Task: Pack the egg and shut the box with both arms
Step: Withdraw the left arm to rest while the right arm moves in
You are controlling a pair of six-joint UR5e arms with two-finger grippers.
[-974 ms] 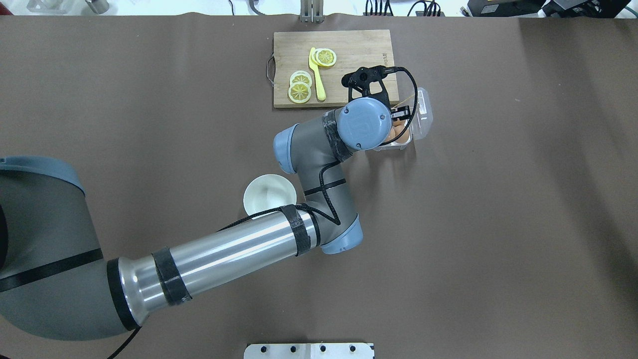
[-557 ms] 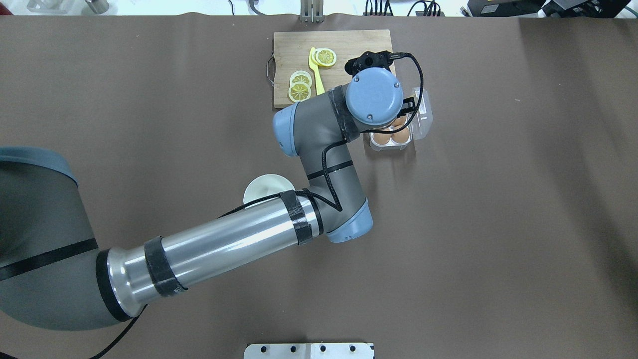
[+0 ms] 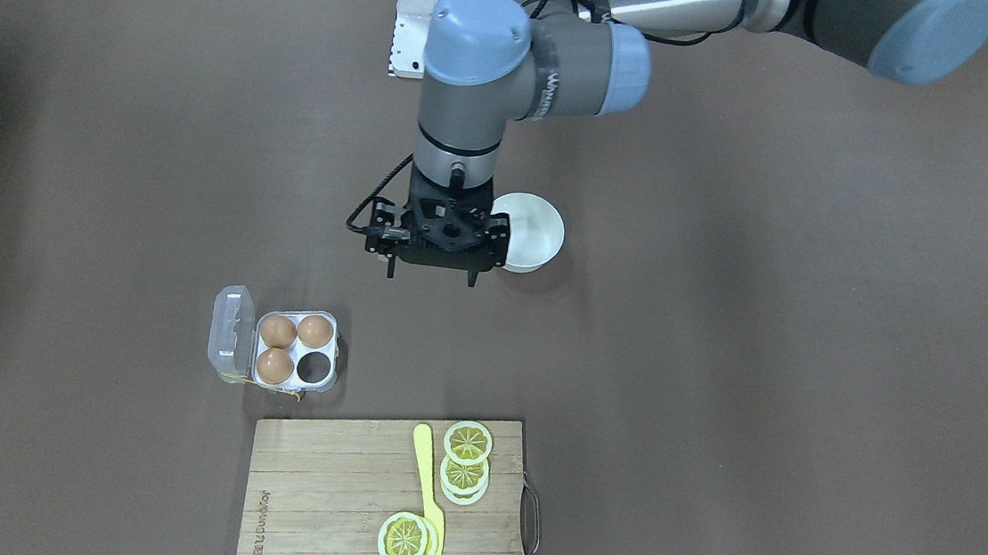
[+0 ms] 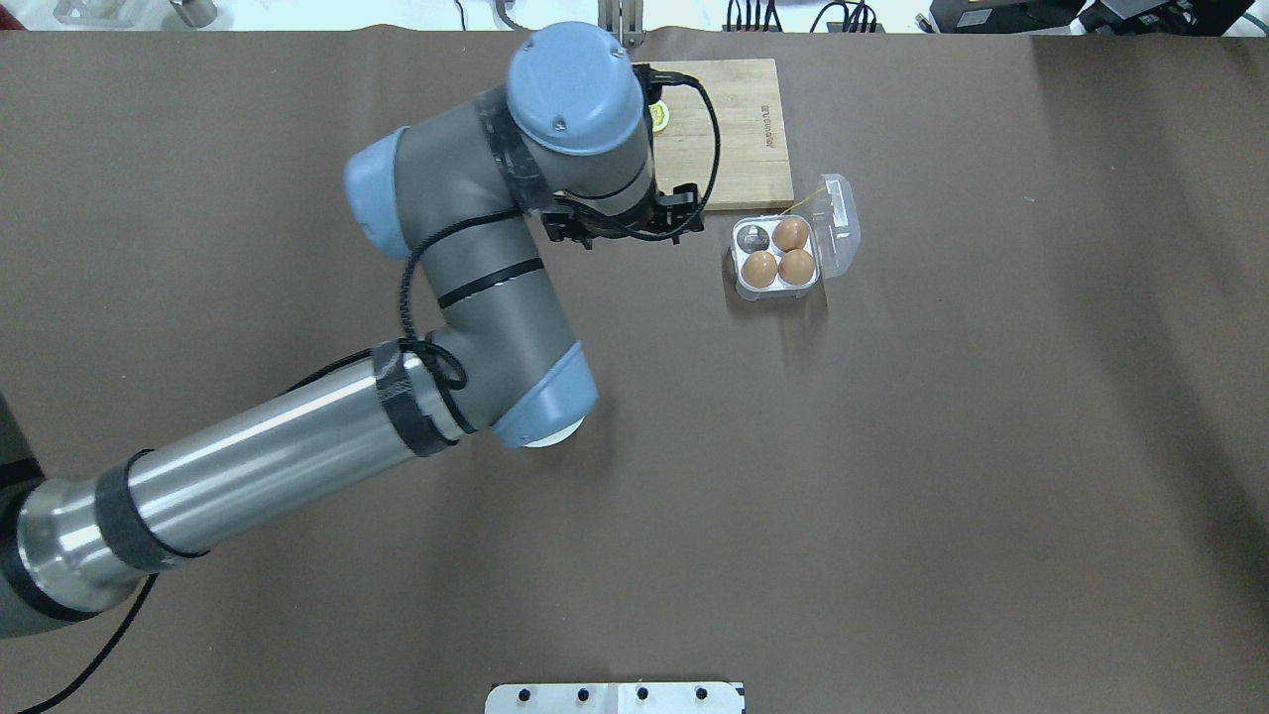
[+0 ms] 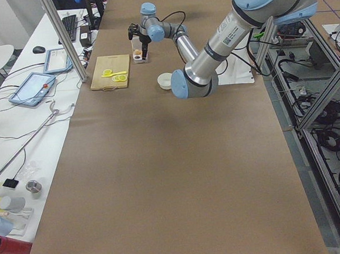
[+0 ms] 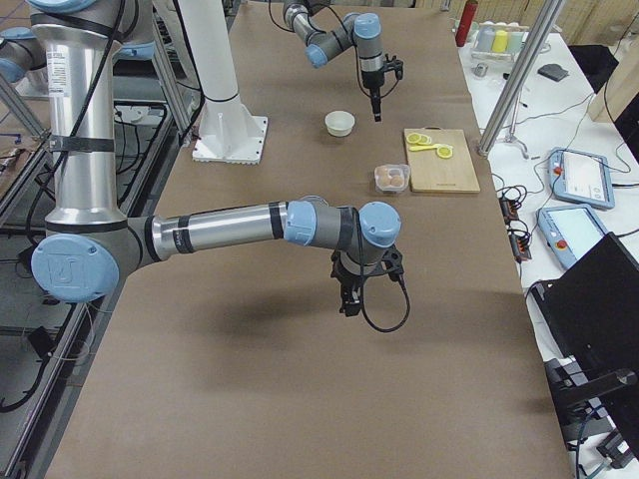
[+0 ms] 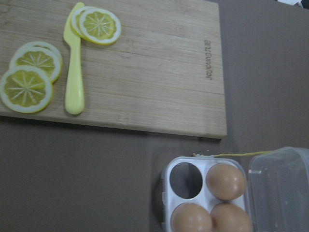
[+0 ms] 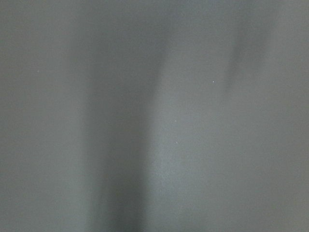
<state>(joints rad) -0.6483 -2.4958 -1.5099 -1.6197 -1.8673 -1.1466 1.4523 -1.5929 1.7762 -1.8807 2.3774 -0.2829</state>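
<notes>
The box (image 4: 742, 282) stands open on the brown table right of the cutting board, its clear lid (image 4: 841, 223) folded out to the right. Three orange-brown eggs (image 4: 791, 235) fill three cells, and the far-left cell (image 4: 755, 238) holds none. The left wrist view shows the box (image 7: 165, 193), its eggs (image 7: 226, 181) and the yellow string (image 7: 241, 154). My left gripper (image 4: 630, 236) hangs open and empty above the table, left of the box; it also shows in the front-facing view (image 3: 431, 274). My right gripper (image 6: 349, 297) shows only in the right side view, low over bare table; it is empty, but I cannot tell whether it is open or closed.
A wooden cutting board (image 4: 753, 129) with lemon slices (image 3: 468, 442) and a yellow knife (image 3: 426, 495) lies behind the box. A white bowl (image 3: 534, 232) sits near the left arm's elbow. A white metal stand (image 4: 615, 697) is at the table's near edge.
My left gripper has moved up and to the left, away from over the box. The box now shows fully, with three eggs in it.
</notes>
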